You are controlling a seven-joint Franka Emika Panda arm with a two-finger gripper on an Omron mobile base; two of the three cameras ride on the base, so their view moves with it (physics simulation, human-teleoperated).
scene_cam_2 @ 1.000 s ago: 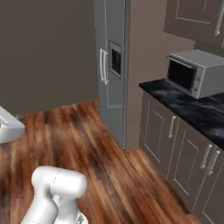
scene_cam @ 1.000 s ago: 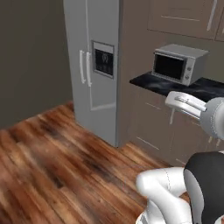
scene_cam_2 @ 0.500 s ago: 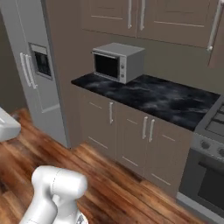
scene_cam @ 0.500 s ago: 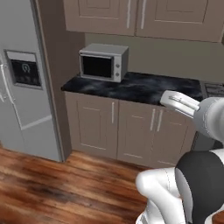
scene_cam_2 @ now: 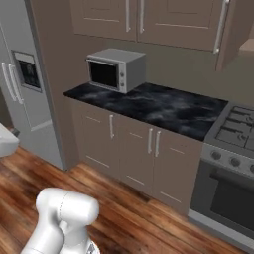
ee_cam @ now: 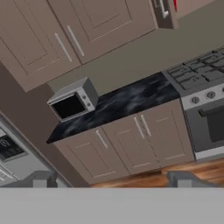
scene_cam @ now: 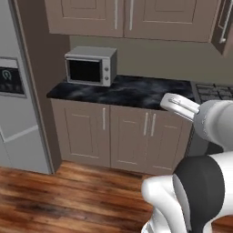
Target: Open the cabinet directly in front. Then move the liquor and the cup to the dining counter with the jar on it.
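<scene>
- Taupe-brown cabinet [scene_cam: 123, 16] runs along the top of both base views, recessed-panel double doors shut, two long silver bar handles side by side at the centre seam; also in the hand view [ee_cam: 65, 39], tilted, at about 11 o'clock.
- Further door [scene_cam_2: 225, 30] at 1 o'clock in the right base view stands swung out from the wall run; its edge sits at the top of the hand view, with a sliver of red just beside it at 1 o'clock, too small to identify.
- Silver microwave [scene_cam: 90, 66] sits on the black marble worktop [scene_cam: 136, 91] directly under the shut doors, at the worktop's left end; dark glass door, control strip on its right side. No readable text on it.
- Low taupe base cabinets [scene_cam: 123, 134] under the worktop, doors shut, short vertical silver handles.
- Grey stove [scene_cam_2: 230, 163] butts against the worktop's right end, gas grates on top, knobs on the front, oven door below.
- Steel fridge [scene_cam: 18, 104] at 9 o'clock in the left base view; its dispenser panel [scene_cam: 9, 82] shows a small pale round mark, no legible lettering.
- Wood plank floor [scene_cam: 59, 200] in front of the units.
- Gripper [ee_cam: 111, 178]: the two dark fingertips [ee_cam: 40, 178] sit far apart at the bottom of the hand view, jaws spread wide, nothing between them, well clear of all units.
- No brand or label text is readable in any view.
</scene>
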